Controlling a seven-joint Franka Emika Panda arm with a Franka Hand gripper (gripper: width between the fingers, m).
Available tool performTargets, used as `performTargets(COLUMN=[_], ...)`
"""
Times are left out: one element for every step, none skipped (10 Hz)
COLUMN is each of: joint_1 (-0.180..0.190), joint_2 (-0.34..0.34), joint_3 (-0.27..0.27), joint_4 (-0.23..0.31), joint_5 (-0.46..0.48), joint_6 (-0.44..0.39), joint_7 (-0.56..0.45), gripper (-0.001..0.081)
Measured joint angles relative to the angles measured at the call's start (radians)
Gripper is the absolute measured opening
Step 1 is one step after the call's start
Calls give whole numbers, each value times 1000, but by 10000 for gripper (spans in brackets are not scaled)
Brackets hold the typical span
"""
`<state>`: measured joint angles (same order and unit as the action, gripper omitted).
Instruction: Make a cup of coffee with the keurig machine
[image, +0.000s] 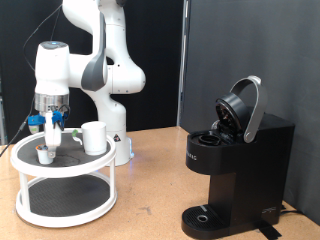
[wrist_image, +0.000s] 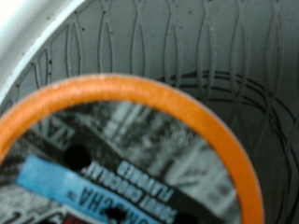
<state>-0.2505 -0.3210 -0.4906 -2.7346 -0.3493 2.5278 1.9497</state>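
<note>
One white robot arm (image: 100, 60) is standing at the upper left of the exterior view, and its single two-finger gripper (image: 50, 133) is hanging straight down over the top shelf of one round white two-tier stand (image: 62, 178) at the lower left. The fingertips are sitting low, close to a small white pod (image: 46, 154) on that shelf; whether the fingers are spread or pressed together I cannot tell from here. One plain white cylindrical cup (image: 94, 137) is standing upright on the same shelf, just to the right of the gripper and apart from it. One tall black boxy keurig machine (image: 235, 175) is sitting on the brown wooden table (image: 150, 190) at the right of the frame, well apart from the stand, with its domed lid tilted up and open and its round drip tray bare at the base. Some pale lettering is showing on the machine's front, too small to read. In the wrist view one orange-rimmed pod lid (wrist_image: 121, 159) is filling the lower part of the frame, blurred, lying on a dark patterned mat (wrist_image: 215, 47); its printed foil is carrying a blue band and upside-down words that seem to read "CHOCOLATE" and "FLAVORED", though the blur is leaving that uncertain.
</note>
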Motion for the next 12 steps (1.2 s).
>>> performTargets(joint_1=[-1, -4, -5, -7, -9, -11, -13, -13, -13, -13, -11, -7], joint_2=[3, 6, 9, 11, 11, 12, 13, 14, 14, 14, 13, 11], joint_3=[-1, -2, -2, -2, -2, -2, -2, -2, -2, -2, -2, -2], joint_4=[0, 1, 4, 6, 9, 15, 21, 26, 33, 44, 63, 90], joint_5=[0, 0, 0, 0, 0, 0, 0, 0, 2, 7, 22, 49], joint_6=[4, 6, 6, 6, 6, 6, 6, 5, -1, -18, -51, -98], joint_7=[0, 0, 0, 0, 0, 0, 1, 1, 1, 1, -2, -10], gripper=[734, 712, 712, 541, 541, 364, 349, 349, 349, 349, 349, 349])
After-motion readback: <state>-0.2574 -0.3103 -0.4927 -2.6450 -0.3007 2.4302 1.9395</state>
